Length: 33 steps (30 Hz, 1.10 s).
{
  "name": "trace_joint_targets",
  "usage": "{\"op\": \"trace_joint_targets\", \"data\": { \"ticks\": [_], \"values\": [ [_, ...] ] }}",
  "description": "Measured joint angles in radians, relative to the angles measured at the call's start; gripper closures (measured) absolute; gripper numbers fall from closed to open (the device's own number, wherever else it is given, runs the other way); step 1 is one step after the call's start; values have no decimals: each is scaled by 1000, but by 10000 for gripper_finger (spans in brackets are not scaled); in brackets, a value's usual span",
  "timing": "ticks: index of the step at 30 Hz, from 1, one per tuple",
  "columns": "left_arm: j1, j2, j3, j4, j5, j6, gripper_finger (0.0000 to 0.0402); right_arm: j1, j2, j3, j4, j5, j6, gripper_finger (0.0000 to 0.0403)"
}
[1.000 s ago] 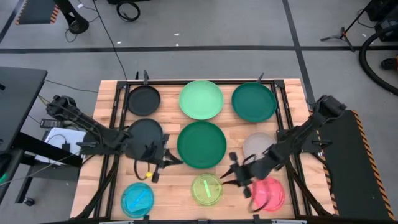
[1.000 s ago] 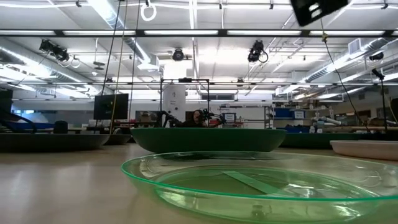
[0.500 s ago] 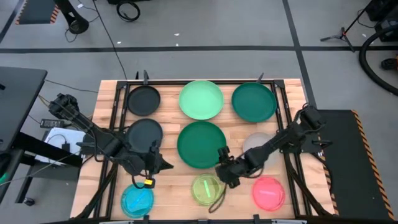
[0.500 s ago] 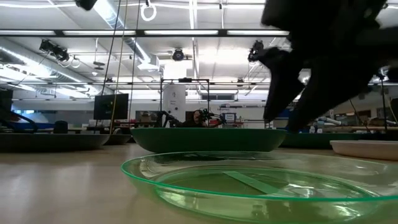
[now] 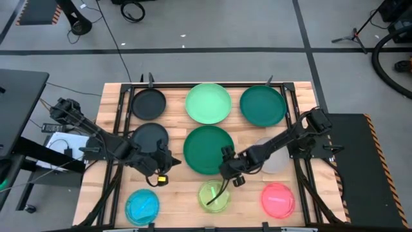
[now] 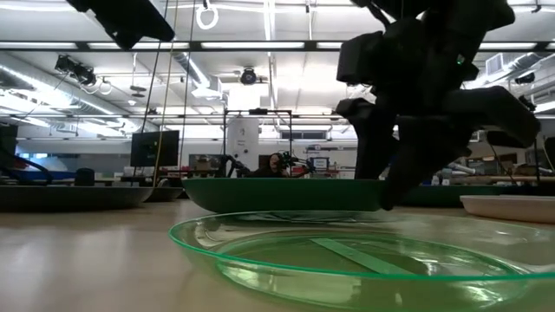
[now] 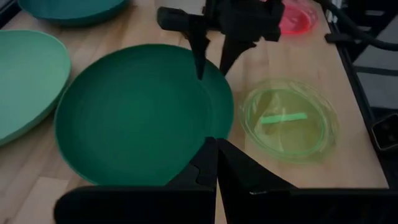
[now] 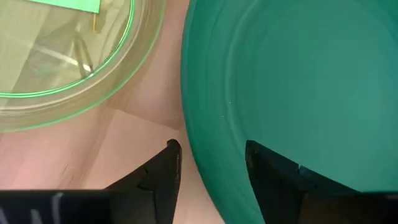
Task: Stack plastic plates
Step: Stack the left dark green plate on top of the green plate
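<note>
Dark metal fingers of the right gripper (image 5: 230, 173) stand apart, straddling the rim of the large dark green round plastic plate (image 5: 208, 149) at the middle of the wooden table (image 5: 248, 132). The right wrist view shows one finger (image 8: 158, 174) over bare wood and the other finger (image 8: 273, 174) over the plate's inside, with the rim between them. The left wrist view shows the same fingers pointing down at that rim.

Just beside this gripper, toward the table's front edge, lies the small translucent yellow-green round plate (image 5: 215, 196); it fills the foreground of the low view (image 6: 364, 260). The small translucent pink plate (image 5: 278, 199) lies to its right, near the front right corner. The pale grey medium plate (image 5: 273, 156) lies behind the pink one, partly under the right arm.

The left gripper (image 5: 162, 169) hangs beside the front edge of a black-grey medium plate (image 5: 149, 136) on the table's left side. Its fingers (image 7: 239, 177) look pressed together, holding nothing.

In front of it lies the small translucent blue plate (image 5: 142, 206), near the front left corner. Along the back of the table, left to right, lie a second black-grey plate (image 5: 149, 103), the large mint green plate (image 5: 208, 102) and a second large dark green plate (image 5: 262, 105). All nine plates lie apart from one another.
</note>
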Motion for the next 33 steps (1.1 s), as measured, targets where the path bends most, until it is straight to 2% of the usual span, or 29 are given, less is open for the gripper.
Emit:
{"op": "trace_joint_targets", "data": {
  "ticks": [14, 17, 21, 25, 30, 33],
  "values": [
    [9, 0, -1, 1, 4, 8, 390, -11, -1, 0, 11, -75, -153, 385],
    [-1, -13, 17, -31, 26, 9, 390, 11, -18, 31, -68, -90, -146, 390],
    [-27, -37, 86, -111, 36, 29, 390, 72, -62, 193, -313, -90, -130, 390],
    [-43, -49, 113, -102, 24, 138, 390, 85, -112, 335, -413, 0, -176, 390],
    [-43, -49, 115, -102, 6, 153, 390, -14, -153, 366, -408, 212, -273, 390],
    [-47, -47, 111, -99, 4, 134, 390, -141, -146, 365, -408, 237, -283, 390]
  ]
}}
